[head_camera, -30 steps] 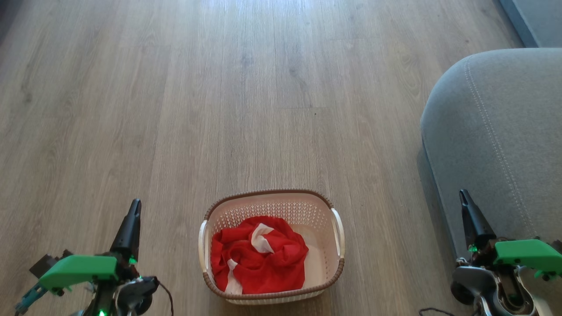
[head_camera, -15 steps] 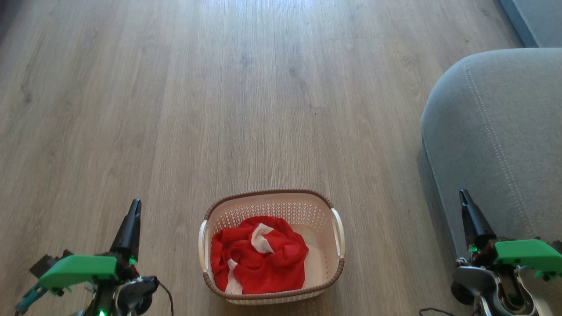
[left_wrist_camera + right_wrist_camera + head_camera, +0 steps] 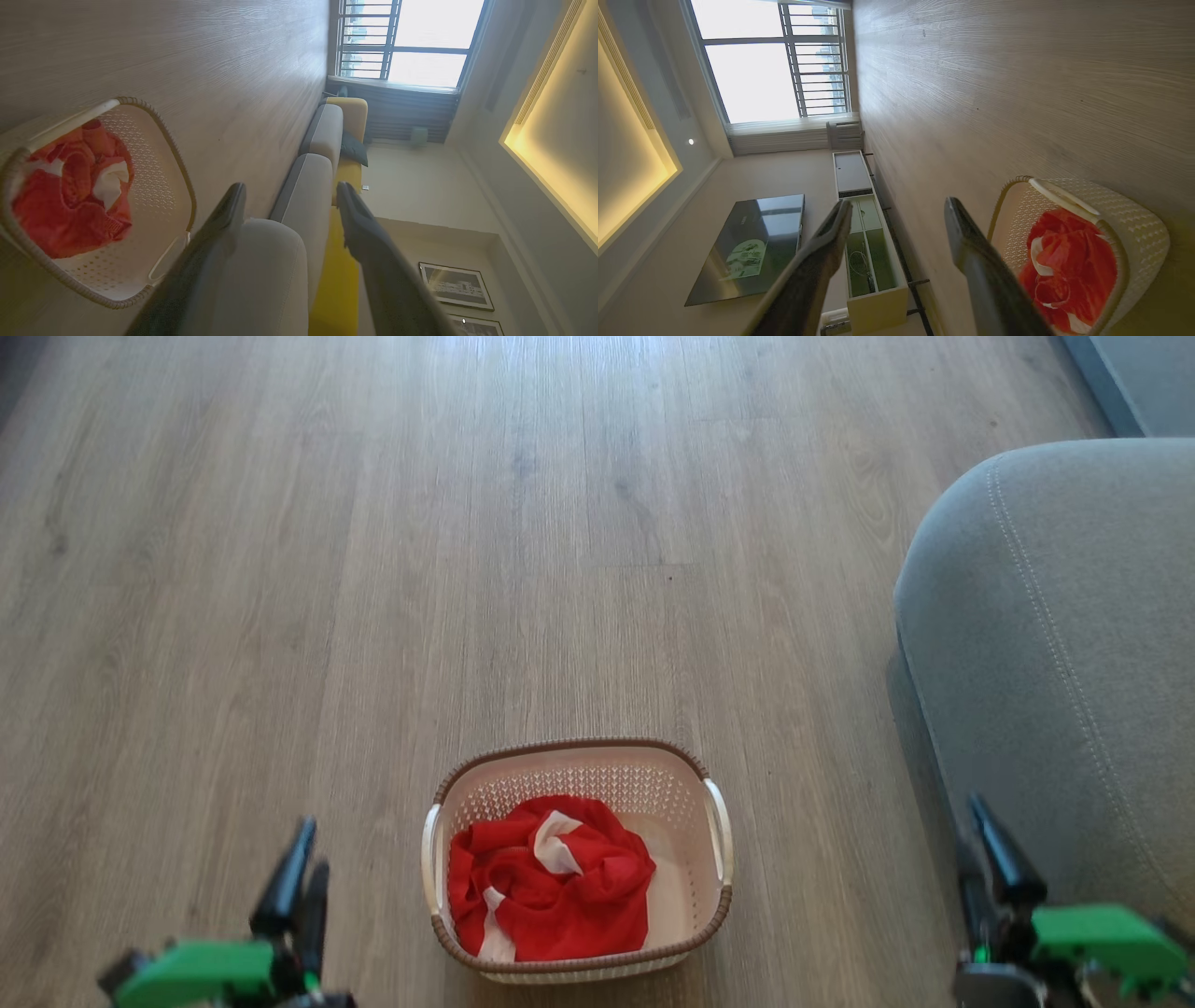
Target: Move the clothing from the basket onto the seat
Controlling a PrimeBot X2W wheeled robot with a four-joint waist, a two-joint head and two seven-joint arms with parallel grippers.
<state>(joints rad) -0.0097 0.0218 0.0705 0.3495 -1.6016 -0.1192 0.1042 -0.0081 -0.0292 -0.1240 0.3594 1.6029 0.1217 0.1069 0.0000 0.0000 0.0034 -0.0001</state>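
None of the red clothing [image 3: 551, 877] is on the grey seat [image 3: 1055, 644] yet, so the whole job is left to do. It lies in a soft, crumpled heap, bright red with white bits, in the left part of the cream basket [image 3: 569, 745] on the wooden floor [image 3: 373, 569], left of the seat. Near the basket's sides, the left end effector [image 3: 290, 186] and right end effector [image 3: 897, 201] have fingers apart, holding nothing.

Floor [image 3: 373, 569] matt wood-grain planks; basket [image 3: 607, 782] perforated plastic, woven-look rim; clothing [image 3: 560, 887] soft cloth; seat [image 3: 1055, 616] stitched fabric.
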